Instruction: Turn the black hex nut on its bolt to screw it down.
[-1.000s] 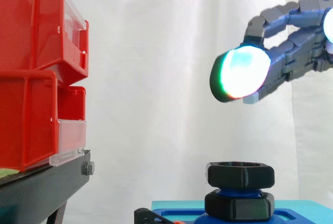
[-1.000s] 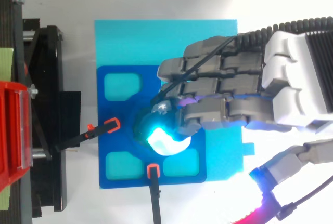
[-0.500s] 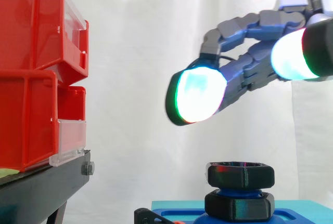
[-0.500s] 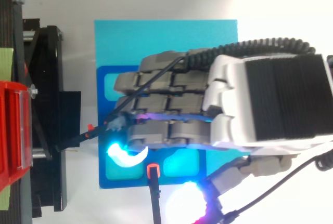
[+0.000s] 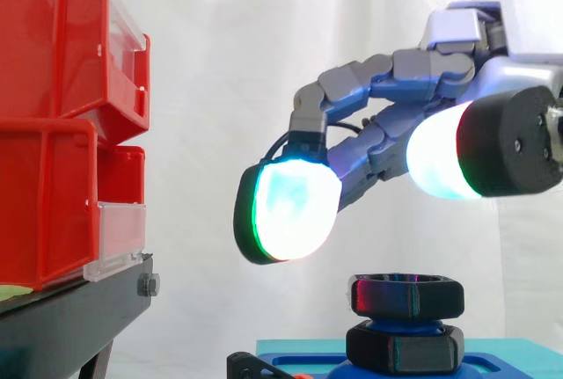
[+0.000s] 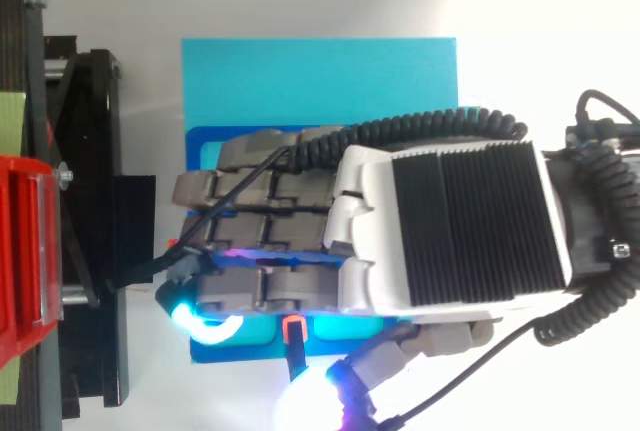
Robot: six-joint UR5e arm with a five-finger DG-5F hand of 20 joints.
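Since a moment ago the robot's grey-jointed hand [image 6: 450, 226] has swept further left and sunk lower, so its glowing fingertips [image 5: 288, 212] now hang beyond the black six-sided nut [image 5: 407, 296], above it and not touching. Its fingers are loosely bent, thumb apart, holding nothing. That nut sits high on a blue threaded bolt [image 5: 398, 324], over a second black nut [image 5: 405, 350] on the dark blue base plate [image 5: 497, 367]. It looks rigid, light and rather smooth; I'd pinch two opposite flat sides, since the pads might slip on the corners.

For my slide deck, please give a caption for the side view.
Open robot hand hovers above the black hex nut, without touching it.
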